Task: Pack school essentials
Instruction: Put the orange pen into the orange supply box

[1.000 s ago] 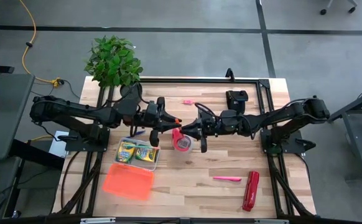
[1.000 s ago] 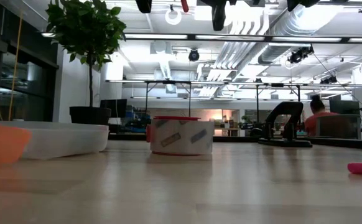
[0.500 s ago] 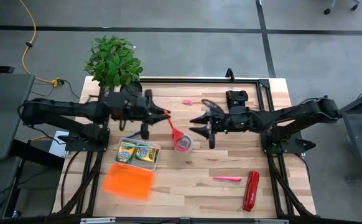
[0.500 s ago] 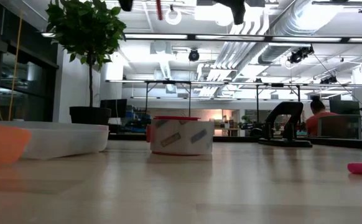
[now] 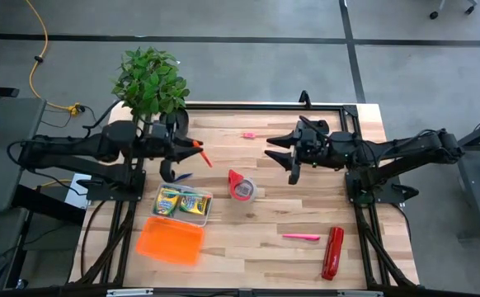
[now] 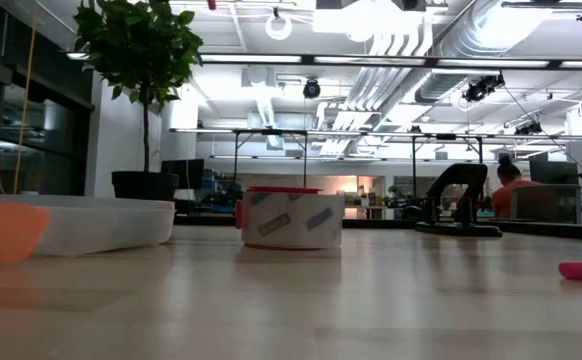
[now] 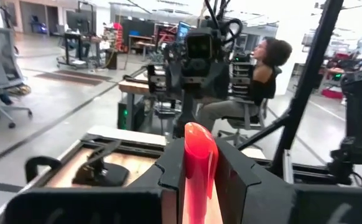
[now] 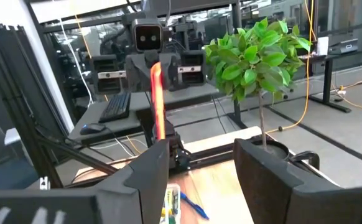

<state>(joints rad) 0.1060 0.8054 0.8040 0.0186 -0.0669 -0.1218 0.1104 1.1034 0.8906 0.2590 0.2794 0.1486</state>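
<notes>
Over the bench's far left corner, the left gripper [image 5: 192,149] pinched a red marker [image 5: 202,154], which might slip and miss the tray [image 5: 159,195], while the right gripper [image 5: 283,157] hung wide and empty.

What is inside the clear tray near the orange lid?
In the clear tray lie two yellow-green crayon boxes side by side. Whatever may lie under them is covered.

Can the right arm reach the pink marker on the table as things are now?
Probably yes. The right gripper is open and holds nothing, and the pink marker lies alone on bare wood on that arm's side. The red stapler lies beside it but apart, so nothing seems to block a descent.
</notes>
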